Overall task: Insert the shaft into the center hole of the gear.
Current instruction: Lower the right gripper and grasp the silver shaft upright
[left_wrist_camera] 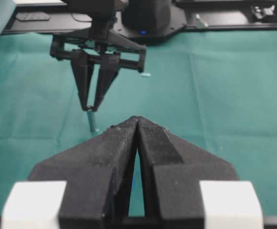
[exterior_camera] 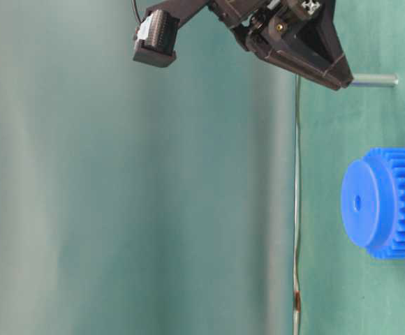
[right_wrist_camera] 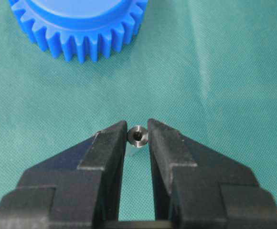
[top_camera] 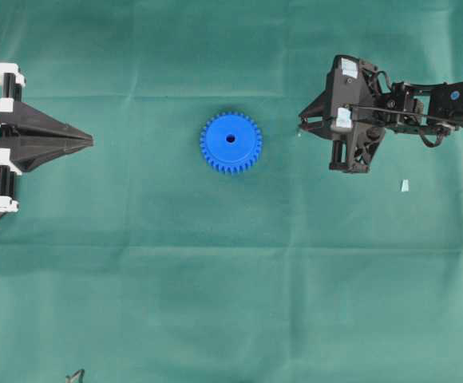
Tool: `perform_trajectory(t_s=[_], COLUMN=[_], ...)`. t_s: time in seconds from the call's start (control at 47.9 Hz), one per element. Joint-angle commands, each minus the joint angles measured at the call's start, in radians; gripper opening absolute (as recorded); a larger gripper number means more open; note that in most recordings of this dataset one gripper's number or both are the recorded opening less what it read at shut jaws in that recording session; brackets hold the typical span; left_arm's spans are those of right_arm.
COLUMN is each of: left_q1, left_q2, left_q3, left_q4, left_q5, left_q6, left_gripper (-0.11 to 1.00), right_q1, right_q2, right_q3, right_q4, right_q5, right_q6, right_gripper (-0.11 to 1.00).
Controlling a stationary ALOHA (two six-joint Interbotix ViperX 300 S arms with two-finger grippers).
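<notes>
Overhead: blue toothed plastic gear (top_camera: 231,143) flat on green cloth (top_camera: 215,279), center hole (top_camera: 231,138) empty; insertion left.
Table-level: right gripper (exterior_camera: 347,82) pinches metal shaft (exterior_camera: 374,81), upright on the cloth.
Left wrist: left gripper (left_wrist_camera: 137,121) closed, empty.
Right wrist: shaft's shiny round end between the pads, gear just beyond.

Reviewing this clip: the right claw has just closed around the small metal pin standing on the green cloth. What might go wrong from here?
1. The right claw pinches the short silvery metal shaft only at its very fingertips, so it may slip or tilt when lifted.
2. The small dark center hole of the bright blue toothed plastic gear looks barely pin-wide; a tilted shaft could jam or nudge the unheld gear across the cloth.
</notes>
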Motion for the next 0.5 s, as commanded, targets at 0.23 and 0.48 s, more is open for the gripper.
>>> perform_trajectory(t_s=[0.23, 0.48], left_q1=[-0.003, -0.003], left_q2=[0.003, -0.006], left_q3=[-0.029, -0.029], left_q4=[0.002, 0.003], left_q5=[-0.003, 0.005], left_q6=[0.002, 0.002], left_gripper=[0.0, 0.0], right_q1=[0.0, 0.0], right_q2=[-0.009, -0.123], right_q3=[-0.017, -0.037], right_q4=[-0.002, -0.002], right_q5=[0.0, 0.118], right_q6=[0.002, 0.003], right_gripper=[0.17, 0.17])
